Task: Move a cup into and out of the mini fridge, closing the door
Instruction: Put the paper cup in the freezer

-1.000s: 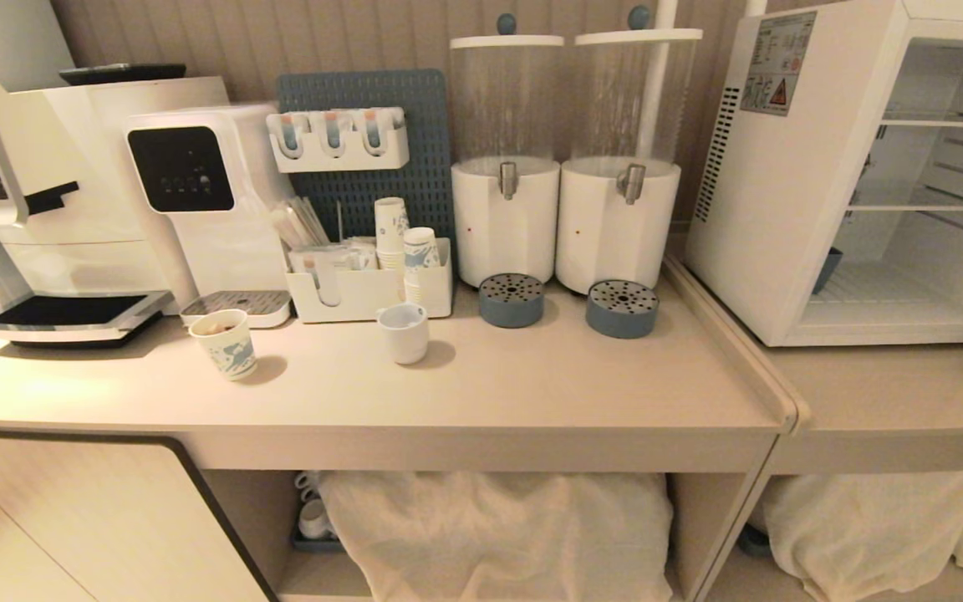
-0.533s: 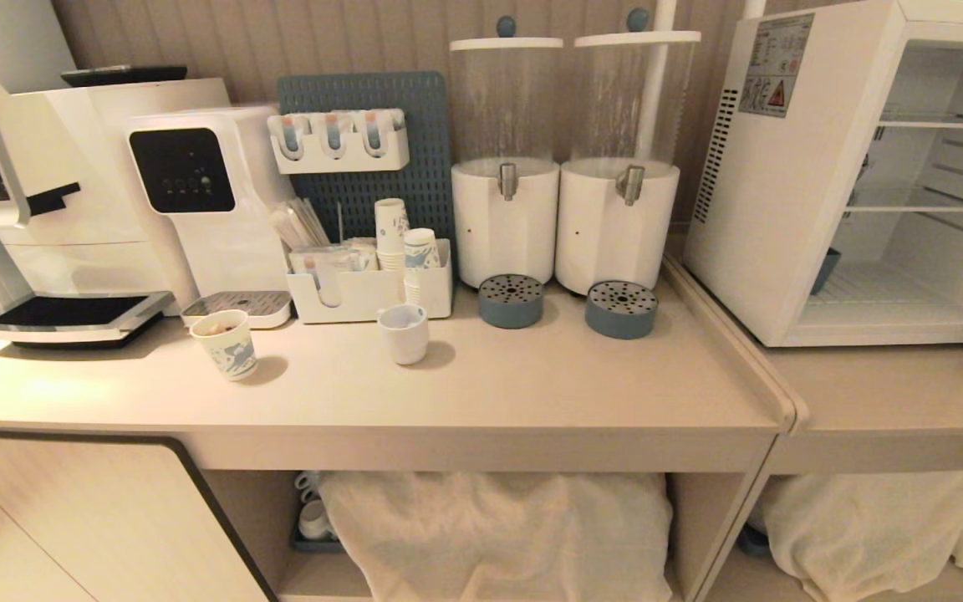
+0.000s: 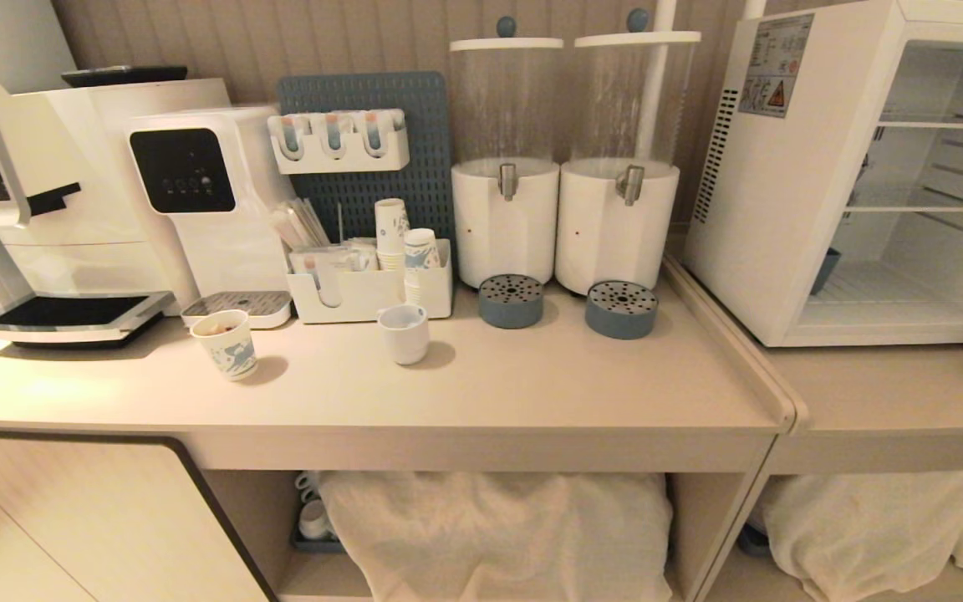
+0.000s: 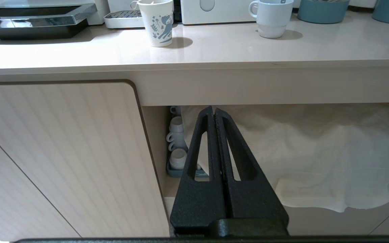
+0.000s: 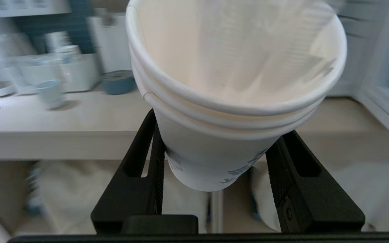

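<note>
Right gripper (image 5: 214,162) clamped on cup (image 5: 228,101), off counter; mini fridge (image 3: 791,184) unchanged, open, nearly empty; left gripper (image 4: 214,116) together, parked.

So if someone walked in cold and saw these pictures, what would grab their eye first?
Probably the cup, filling the right wrist view, clamped between the right gripper fingers. Next, the mini fridge at the counter's right end, standing open with nearly bare shelves. The left gripper hangs shut below the counter.
</note>
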Robot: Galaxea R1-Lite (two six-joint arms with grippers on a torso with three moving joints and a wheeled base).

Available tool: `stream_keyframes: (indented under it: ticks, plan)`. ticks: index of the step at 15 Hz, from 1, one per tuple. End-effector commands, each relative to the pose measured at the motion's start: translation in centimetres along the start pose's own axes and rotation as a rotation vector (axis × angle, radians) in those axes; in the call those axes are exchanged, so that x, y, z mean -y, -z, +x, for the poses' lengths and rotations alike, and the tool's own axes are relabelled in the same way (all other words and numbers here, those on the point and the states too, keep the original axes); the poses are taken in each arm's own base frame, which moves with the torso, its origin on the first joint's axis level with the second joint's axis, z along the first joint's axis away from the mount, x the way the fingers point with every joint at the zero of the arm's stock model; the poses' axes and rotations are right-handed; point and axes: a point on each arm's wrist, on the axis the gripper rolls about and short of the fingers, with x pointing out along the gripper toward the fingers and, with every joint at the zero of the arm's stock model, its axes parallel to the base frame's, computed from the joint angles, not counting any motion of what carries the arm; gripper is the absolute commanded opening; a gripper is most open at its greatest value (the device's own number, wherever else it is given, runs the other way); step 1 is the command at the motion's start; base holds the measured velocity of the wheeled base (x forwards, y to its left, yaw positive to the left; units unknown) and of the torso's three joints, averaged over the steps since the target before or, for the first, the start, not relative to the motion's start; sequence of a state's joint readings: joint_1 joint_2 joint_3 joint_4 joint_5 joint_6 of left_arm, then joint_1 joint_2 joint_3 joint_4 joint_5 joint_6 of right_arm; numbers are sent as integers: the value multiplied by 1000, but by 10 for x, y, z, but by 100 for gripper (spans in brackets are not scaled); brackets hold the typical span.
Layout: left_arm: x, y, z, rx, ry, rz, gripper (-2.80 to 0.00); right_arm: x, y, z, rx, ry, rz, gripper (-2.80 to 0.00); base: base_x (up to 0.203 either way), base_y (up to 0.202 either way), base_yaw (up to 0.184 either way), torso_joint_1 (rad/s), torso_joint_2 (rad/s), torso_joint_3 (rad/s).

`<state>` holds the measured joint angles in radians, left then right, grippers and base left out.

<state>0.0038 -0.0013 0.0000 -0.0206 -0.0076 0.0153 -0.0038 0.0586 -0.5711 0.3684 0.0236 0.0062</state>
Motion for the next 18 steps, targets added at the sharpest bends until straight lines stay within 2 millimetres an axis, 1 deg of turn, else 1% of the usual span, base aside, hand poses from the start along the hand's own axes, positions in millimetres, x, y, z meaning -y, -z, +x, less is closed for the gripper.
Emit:
stream_keyframes:
  ticks: [1,3,4,5,6,7,10,18]
  plan:
    - [0,2,1,-7,-1,0,-280,2,32,8,-10,67,-4,-280,0,0,0,0,0,0]
    - [0,2,1,-7,-1,2,-280,3,61,28,0,87,-18,-280,0,0,0,0,0,0]
    - [0,2,1,-7,1,0,-280,3,78,36,-7,87,-30,-280,0,0,0,0,0,0]
    - [0,2,1,-7,-1,0,-280,4,90,41,-5,84,-47,-280,0,0,0,0,0,0]
    - [0,2,1,-7,0,0,-280,4,95,43,11,78,-53,-280,0,0,0,0,0,0]
    - [0,2,1,-7,0,0,-280,3,104,45,-31,60,-47,-280,0,0,0,0,0,0]
    - [0,2,1,-7,-1,0,-280,2,117,44,-151,5,-85,-280,0,0,0,0,0,0]
    - [0,2,1,-6,1,8,-280,2,116,44,-144,18,-41,-280,0,0,0,0,0,0]
